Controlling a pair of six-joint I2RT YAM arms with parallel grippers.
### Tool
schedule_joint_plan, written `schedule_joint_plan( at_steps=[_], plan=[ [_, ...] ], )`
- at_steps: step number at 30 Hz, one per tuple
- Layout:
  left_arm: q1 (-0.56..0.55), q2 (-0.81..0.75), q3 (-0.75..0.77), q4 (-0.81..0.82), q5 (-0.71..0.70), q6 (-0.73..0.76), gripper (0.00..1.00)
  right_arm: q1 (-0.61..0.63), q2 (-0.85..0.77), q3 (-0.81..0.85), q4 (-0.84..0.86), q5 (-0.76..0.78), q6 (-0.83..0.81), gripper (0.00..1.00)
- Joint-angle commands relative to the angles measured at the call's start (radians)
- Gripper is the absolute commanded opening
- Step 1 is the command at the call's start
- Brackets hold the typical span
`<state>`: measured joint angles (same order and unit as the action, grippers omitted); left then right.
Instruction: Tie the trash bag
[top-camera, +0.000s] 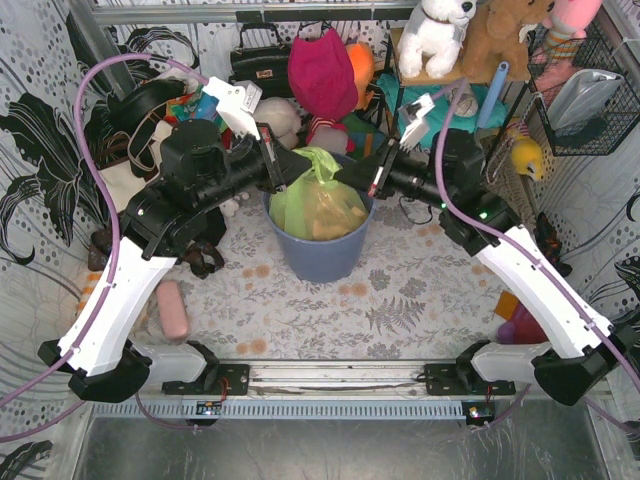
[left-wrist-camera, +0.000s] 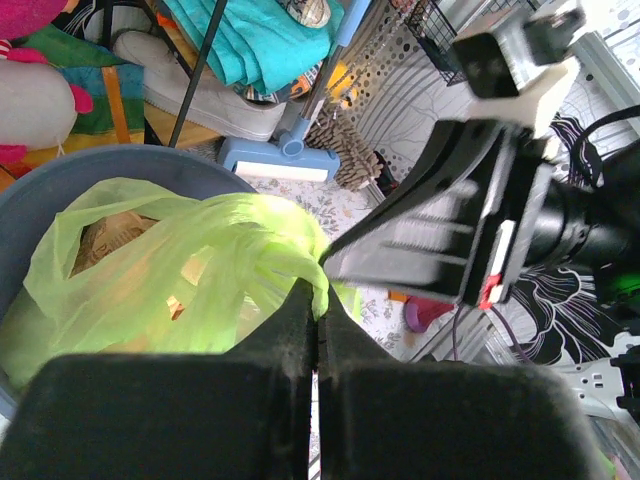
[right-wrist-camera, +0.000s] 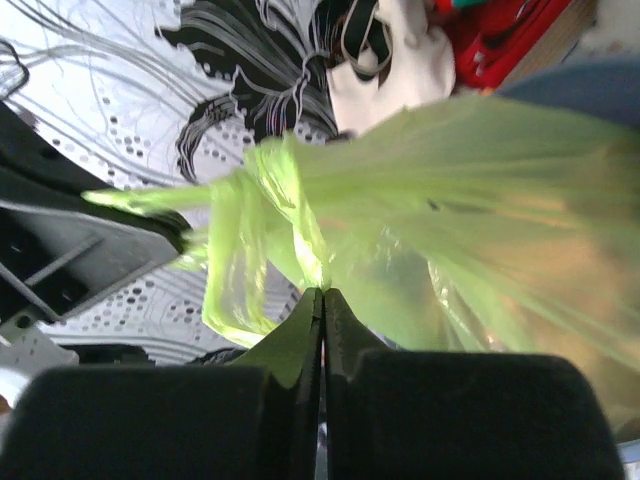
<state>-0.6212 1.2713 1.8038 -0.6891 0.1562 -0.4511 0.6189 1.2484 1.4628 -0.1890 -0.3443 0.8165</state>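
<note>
From above, the trash bag sits in the blue-grey bin — left end effector and right end effector meet at its top. Left wrist: jaws pinched on its film. Right wrist: likewise clamped on film.

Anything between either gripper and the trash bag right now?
Nothing visible. The left gripper and the right gripper are each shut on bunched film at the top of the trash bag, above the bin. Nothing else sits between jaws and bag.
</note>
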Motion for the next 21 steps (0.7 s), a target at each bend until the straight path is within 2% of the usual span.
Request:
schedule_joint_plan(
  at_steps=[1, 10, 21],
  plan=[
    [-0.003, -0.009, -0.004, 0.063, -0.006, 0.01, 0.02, 0.052, 0.004, -0.074, 0.087, 0.005, 0.077, 0.0],
    [-0.003, -0.004, 0.004, 0.061, 0.012, 0.006, 0.02, 0.125, 0.052, -0.167, 0.31, 0.115, 0.136, 0.0],
    [-0.003, 0.003, 0.014, 0.044, 0.029, 0.005, 0.02, 0.178, 0.148, -0.194, 0.569, 0.355, 0.107, 0.0]
  ],
)
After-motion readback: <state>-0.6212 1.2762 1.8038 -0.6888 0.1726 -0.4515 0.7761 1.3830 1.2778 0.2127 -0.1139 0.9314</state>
